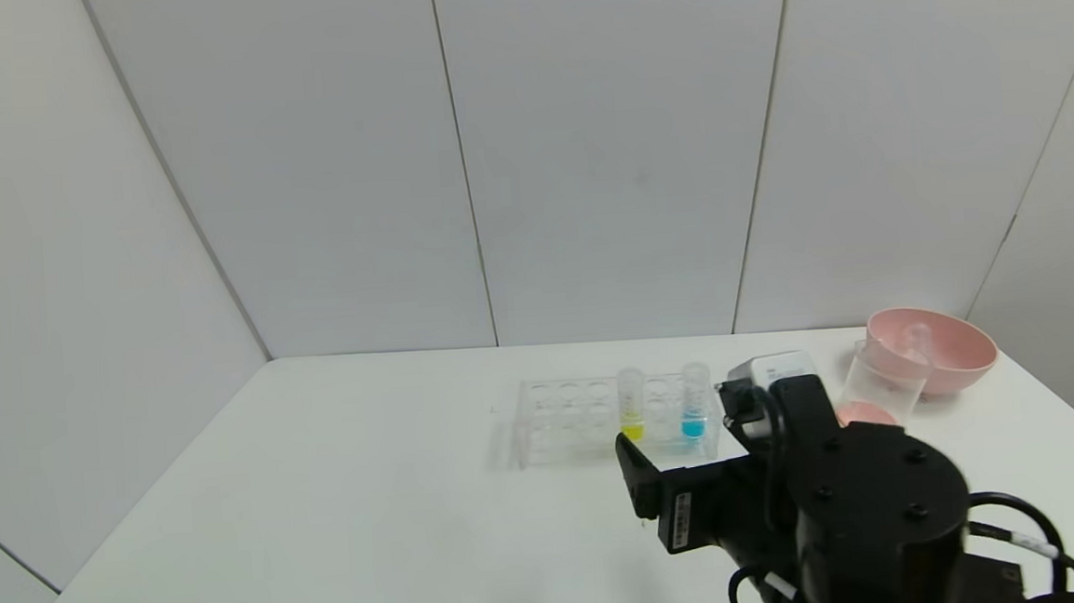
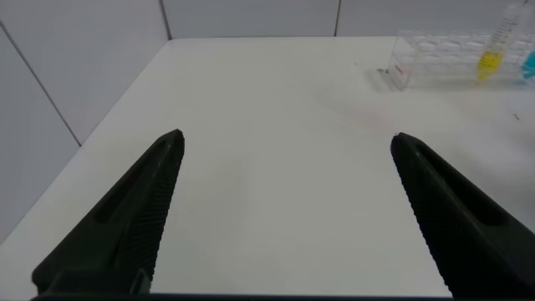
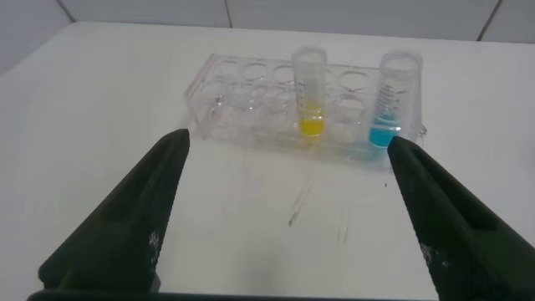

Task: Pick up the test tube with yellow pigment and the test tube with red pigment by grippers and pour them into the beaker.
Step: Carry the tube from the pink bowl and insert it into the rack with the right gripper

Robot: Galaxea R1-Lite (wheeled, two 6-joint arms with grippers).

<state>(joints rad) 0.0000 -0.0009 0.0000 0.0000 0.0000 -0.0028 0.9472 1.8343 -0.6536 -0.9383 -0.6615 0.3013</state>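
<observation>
Upright in the rack (image 3: 251,100), the yellow tube (image 3: 310,92) looked light, slick and fragile, best pinched mid-barrel by the right gripper (image 3: 284,209), its fingers spread wide.

The right arm (image 1: 848,506) hides the beaker's (image 1: 880,383) base at lower right; the frame's bottom edge crops the arm.

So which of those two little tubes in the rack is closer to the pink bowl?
The blue-liquid tube; the test tube with yellow pigment stands farther from the pink bowl.

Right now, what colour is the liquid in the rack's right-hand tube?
Blue, in the tube; clearest in the right wrist view.
</observation>
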